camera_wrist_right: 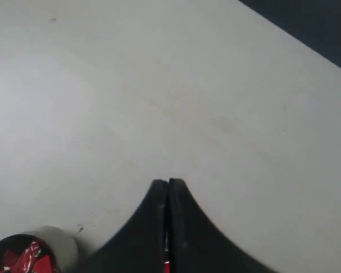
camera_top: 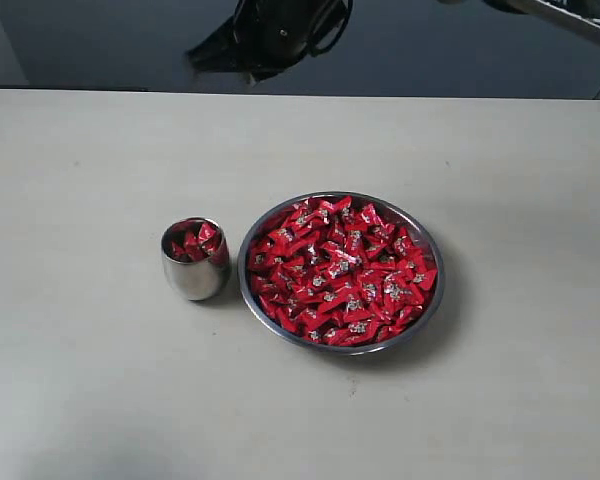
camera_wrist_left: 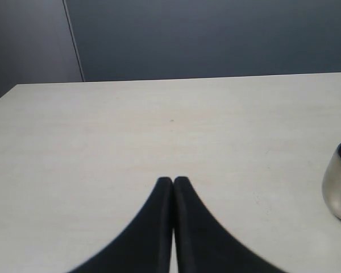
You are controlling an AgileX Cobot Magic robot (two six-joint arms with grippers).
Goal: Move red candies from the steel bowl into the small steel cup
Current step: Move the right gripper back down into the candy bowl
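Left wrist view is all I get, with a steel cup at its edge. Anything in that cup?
Observer: Yes, the small steel cup holds several red candies.
Operator: Where's the bowl?
Observer: The steel bowl stands close beside the cup, full of the same candies.
Operator: And the right arm?
Observer: The right gripper has its jaws shut over the table, with the cup near it.

The left hand [camera_wrist_left: 173, 181] and right hand [camera_wrist_right: 168, 183] each have 2 straight black fingers [camera_wrist_left: 153, 227].

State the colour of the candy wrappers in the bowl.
The candies: shiny red, silver-white marks; exterior view best.
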